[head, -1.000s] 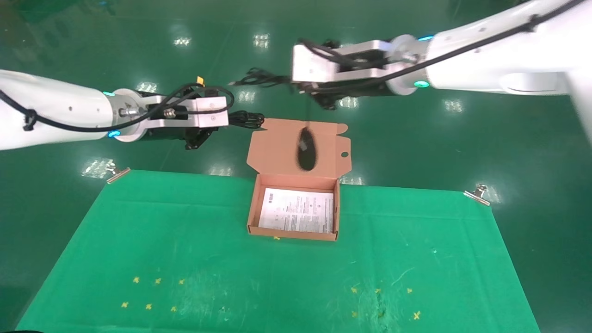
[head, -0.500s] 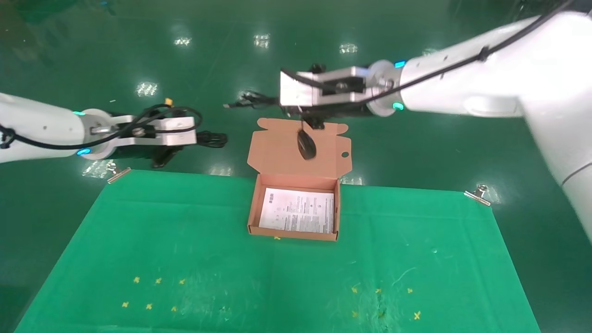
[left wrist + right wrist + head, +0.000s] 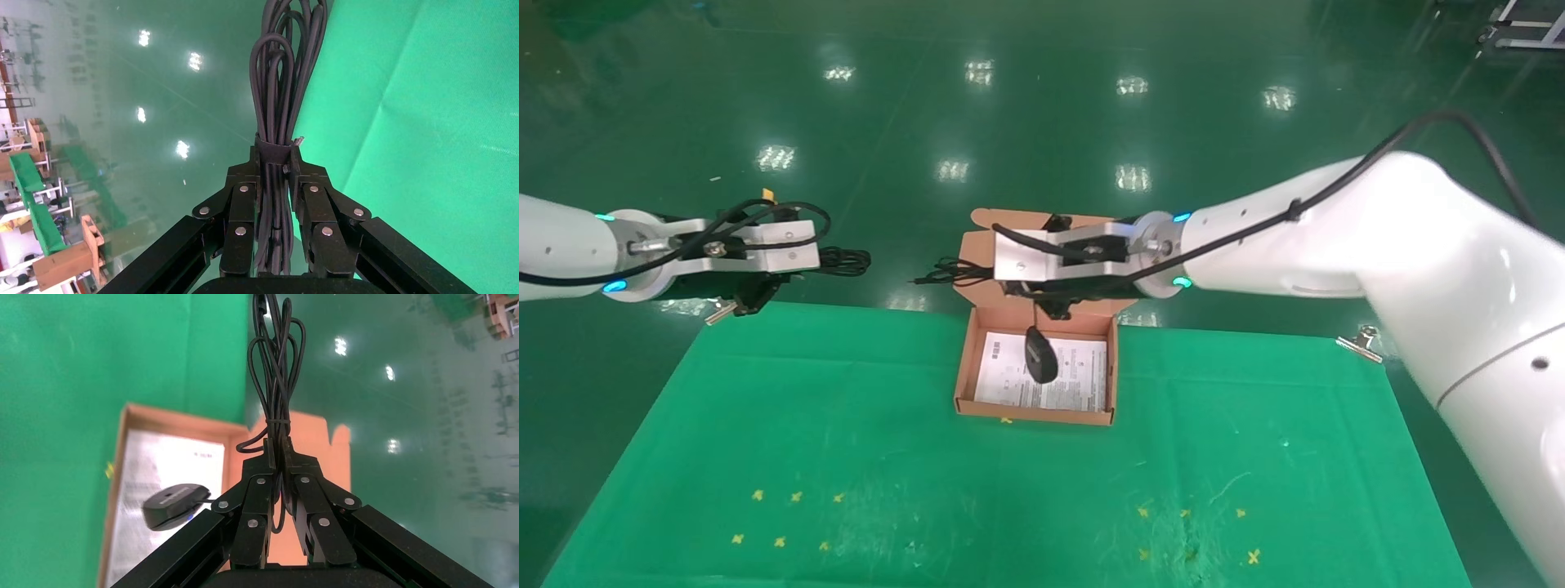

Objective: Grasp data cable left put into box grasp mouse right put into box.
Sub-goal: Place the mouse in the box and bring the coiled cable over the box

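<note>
Black mouse [image 3: 1041, 362] dangles over the box [image 3: 964, 371]; right gripper [image 3: 283, 471], jaws pinching its cord, should lower before releasing. Left gripper [image 3: 273, 184] clamps the data cable [image 3: 284, 86].

L gripper [image 3: 273, 184] clamped, out left | R gripper [image 3: 278, 471] clamped, centre

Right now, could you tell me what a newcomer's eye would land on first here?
Probably the mouse dangling by its cord over the open box at the table's far middle, hung from the right pincer, which is shut on the bunched cord. To the left, off the table edge, the left pincer grips the data cable.
</note>
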Robot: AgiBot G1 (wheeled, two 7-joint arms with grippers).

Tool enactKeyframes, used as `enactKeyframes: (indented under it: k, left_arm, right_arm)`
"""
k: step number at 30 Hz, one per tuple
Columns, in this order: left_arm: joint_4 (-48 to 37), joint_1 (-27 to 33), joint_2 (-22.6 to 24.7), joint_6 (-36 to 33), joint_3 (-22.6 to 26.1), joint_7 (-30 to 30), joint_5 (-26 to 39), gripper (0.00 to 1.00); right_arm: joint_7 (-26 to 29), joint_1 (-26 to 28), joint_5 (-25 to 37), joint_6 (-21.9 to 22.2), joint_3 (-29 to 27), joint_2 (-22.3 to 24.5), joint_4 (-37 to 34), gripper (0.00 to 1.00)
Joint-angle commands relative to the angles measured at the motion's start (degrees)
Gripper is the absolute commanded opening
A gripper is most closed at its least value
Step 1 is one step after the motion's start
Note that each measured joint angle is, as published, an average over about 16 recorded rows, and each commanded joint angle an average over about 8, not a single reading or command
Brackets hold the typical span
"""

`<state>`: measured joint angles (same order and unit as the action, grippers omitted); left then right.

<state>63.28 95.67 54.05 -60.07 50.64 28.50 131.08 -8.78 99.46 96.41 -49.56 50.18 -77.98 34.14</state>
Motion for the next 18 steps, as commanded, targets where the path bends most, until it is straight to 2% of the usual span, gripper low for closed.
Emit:
enactKeyframes:
  k: [1,6,17,18]
  left_arm:
    - [0.66,-0.16,-0.13,-0.20,0.03,0.63,0.38,0.00]
    - [1.18,-0.30,-0.24,-0.34,0.04,1.10,0.65,0.00]
    - [1.51,-0.39,-0.31,-0.43,0.04,1.40,0.84,0.00]
    - [1.52,-0.39,-0.31,-0.43,0.04,1.41,0.84,0.00]
  right_arm:
    - [1.38,-0.80,-1.15,0.62,0.79,-0.08,1.01,0.00]
    - [5.81,-2.14,-2.89,3.44,3.89,-0.23,0.30,0.00]
    - [16.27,-4.18,-5.94,8.83,10.64,-0.39,-5.88,0.00]
    - [16.84,-4.19,-6.22,9.12,11.18,-0.41,-6.04,0.03]
